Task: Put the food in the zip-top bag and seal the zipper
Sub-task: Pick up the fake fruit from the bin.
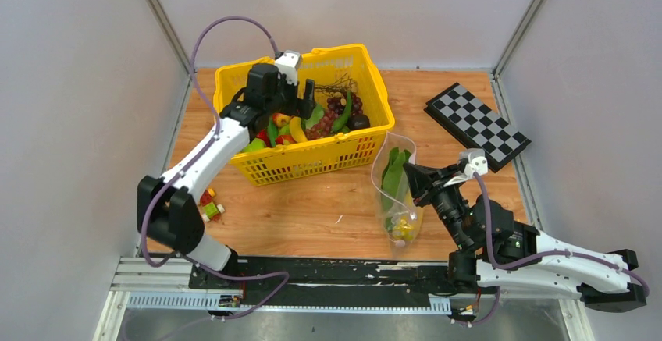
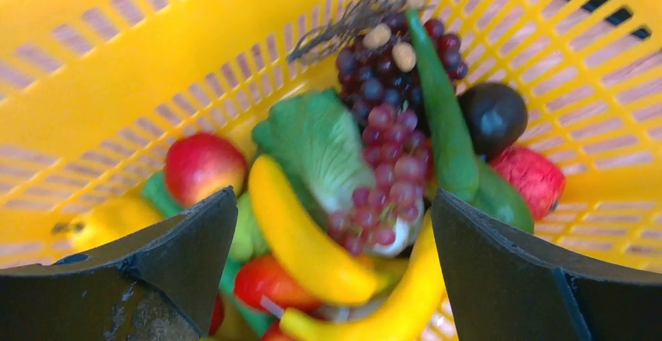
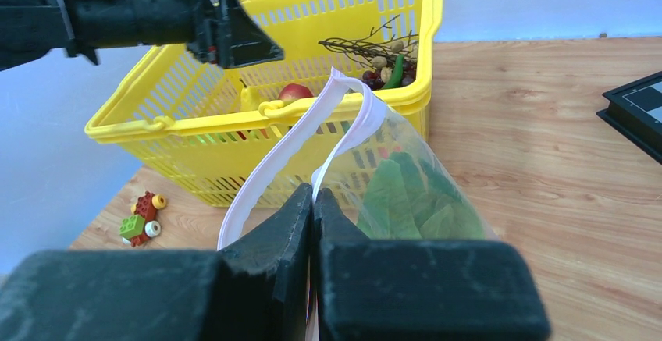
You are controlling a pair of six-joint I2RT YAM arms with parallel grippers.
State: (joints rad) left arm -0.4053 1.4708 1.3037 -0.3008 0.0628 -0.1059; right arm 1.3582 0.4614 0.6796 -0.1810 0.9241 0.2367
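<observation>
mid-fill: holding bag (image 1: pixel 396 193) open beside basket (image 1: pixel 367 64) with right gripper (image 3: pixel 312 199) pinched tight on zipper (image 3: pixel 289 150), hovering left gripper (image 2: pixel 334 204) wide open, empty, over banana (image 2: pixel 300 236); next probably needs dropping straight down and closing gently.

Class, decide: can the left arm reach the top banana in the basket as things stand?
Probably yes. The left fingers hang open right above the banana, which lies on top of the pile in the basket. Nothing covers it, though grapes crowd its side.

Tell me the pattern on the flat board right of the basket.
The board is a black-and-white checkerboard; the top view shows it best.
</observation>
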